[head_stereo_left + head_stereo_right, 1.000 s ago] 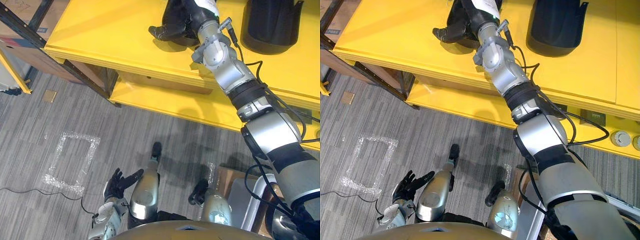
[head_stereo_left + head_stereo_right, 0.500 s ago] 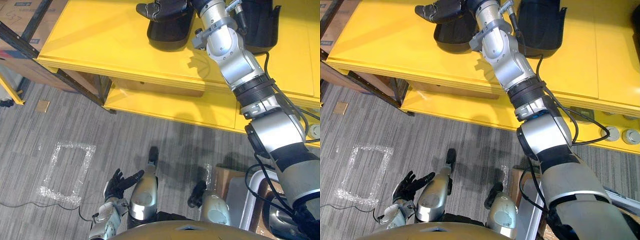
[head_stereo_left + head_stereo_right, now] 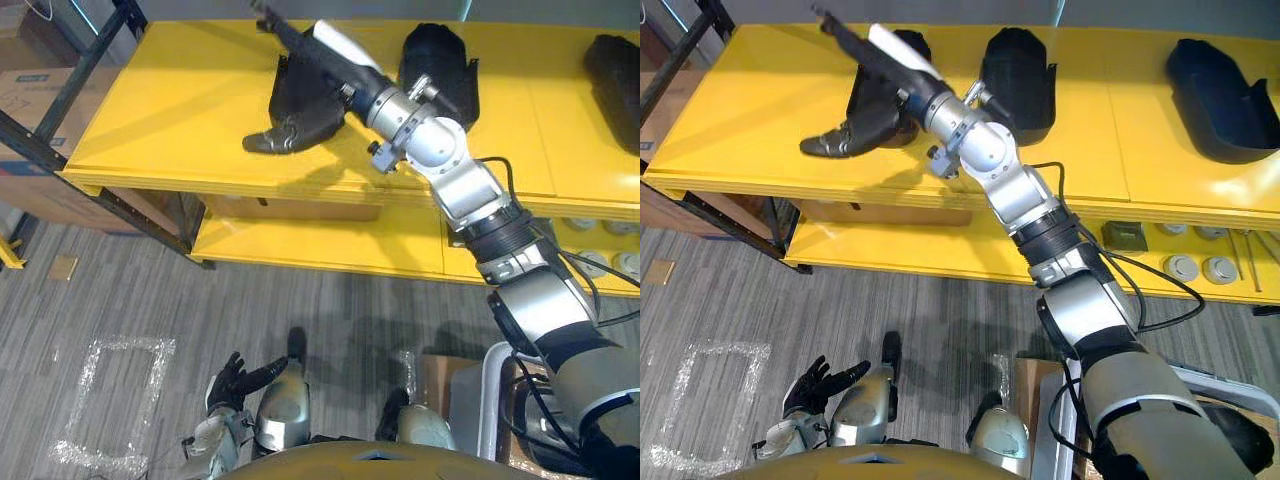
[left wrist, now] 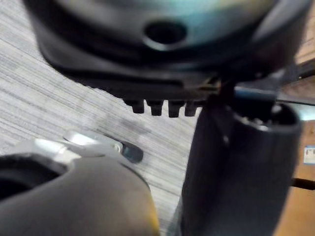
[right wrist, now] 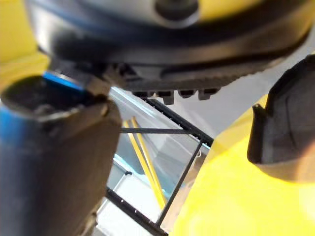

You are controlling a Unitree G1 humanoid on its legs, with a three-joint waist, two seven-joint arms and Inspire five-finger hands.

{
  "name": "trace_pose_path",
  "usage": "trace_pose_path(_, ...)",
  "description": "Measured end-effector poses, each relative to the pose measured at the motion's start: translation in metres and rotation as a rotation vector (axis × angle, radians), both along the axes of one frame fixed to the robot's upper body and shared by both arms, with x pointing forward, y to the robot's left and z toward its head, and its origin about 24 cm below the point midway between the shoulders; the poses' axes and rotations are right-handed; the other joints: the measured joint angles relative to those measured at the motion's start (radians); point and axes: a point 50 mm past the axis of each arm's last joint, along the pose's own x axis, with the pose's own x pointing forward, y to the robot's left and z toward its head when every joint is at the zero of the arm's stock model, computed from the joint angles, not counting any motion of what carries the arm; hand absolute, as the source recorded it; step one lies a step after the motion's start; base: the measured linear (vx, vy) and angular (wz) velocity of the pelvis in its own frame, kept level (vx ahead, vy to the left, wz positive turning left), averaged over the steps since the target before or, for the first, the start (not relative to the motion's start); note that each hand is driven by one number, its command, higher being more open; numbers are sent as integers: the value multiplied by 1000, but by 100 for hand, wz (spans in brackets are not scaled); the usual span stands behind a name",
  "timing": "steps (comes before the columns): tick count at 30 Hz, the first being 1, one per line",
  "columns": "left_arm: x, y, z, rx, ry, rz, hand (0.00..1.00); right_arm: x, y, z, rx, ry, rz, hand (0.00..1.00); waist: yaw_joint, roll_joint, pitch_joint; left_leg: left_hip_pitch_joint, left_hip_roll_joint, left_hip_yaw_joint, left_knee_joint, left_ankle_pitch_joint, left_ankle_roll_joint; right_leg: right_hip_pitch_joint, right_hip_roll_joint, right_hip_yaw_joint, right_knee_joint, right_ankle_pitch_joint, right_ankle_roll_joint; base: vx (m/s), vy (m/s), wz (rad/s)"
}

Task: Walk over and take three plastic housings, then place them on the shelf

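On top of the yellow shelf (image 3: 170, 100) lie a left housing (image 3: 300, 105), a middle housing (image 3: 440, 60) and a right housing (image 3: 618, 60). The right robot hand (image 3: 310, 55) hovers over the left housing with straight fingers (holding nothing). The left robot hand (image 3: 232, 378) is spread, low before the shelf.

Yellow everywhere — the shelf (image 3: 170, 110) is a flat, plain yellow under the fingers of the right hand (image 3: 320, 62), and the lower board (image 3: 300, 245) matches it. That hand is black, the cover on its back bright white, on a silver-grey arm (image 3: 470, 195). Beneath the fingers the first housing (image 3: 295, 115) is matt black; so is the second housing (image 3: 438, 70) beside the hand, and the third housing (image 3: 1220, 90), far from the fingers. Down by the left hand (image 3: 232, 375) — black fingers too — the floor (image 3: 130, 280) is grey carpet streaked with fine lines, marked by a whitish tape rectangle (image 3: 135, 343). A brown cardboard box (image 3: 25, 90) sits well away from all fingers.
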Motion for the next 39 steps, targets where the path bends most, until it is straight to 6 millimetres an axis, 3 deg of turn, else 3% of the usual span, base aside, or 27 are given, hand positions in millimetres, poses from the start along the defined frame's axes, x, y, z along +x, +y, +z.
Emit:
trace_pose_path(9, -7, 9, -3, 35, 15, 36, 100, -32, 25, -23, -39, 59, 211, 100, -9, -40, -33, 12, 0, 17, 0, -16, 2, 36, 14, 13, -81, 41, 6, 5, -2, -5)
trace_pose_path(20, -11, 13, -4, 58, 31, 67, 100, -35, 27, -65, -93, 249, 209, 100, -17, -59, -47, -1, -1, 19, 0, -22, 7, 32, 21, 16, -102, 52, 6, -1, -2, -1)
trace_pose_path(29, -10, 13, -4, 57, 33, 60, 100, -3, 1, -106, -117, 407, 12, 100, -12, -59, -47, -25, -3, -1, 0, -12, 3, 18, 27, -1, -98, 52, 6, -8, -21, 6)
trace_pose_path(34, -8, 12, -4, 52, 36, 51, 100, 8, -11, -99, -95, 338, -62, 100, -12, -52, -43, -38, -1, -5, 1, -9, 8, -1, 26, -2, -81, 49, 2, -13, -6, 1)
trace_pose_path(39, -4, 8, -2, 42, 20, 41, 100, 20, -27, -84, -110, 275, -132, 100, -11, -26, -21, -53, -1, -11, 3, 1, 14, -20, 24, -5, -62, 48, 0, -35, -13, 2)
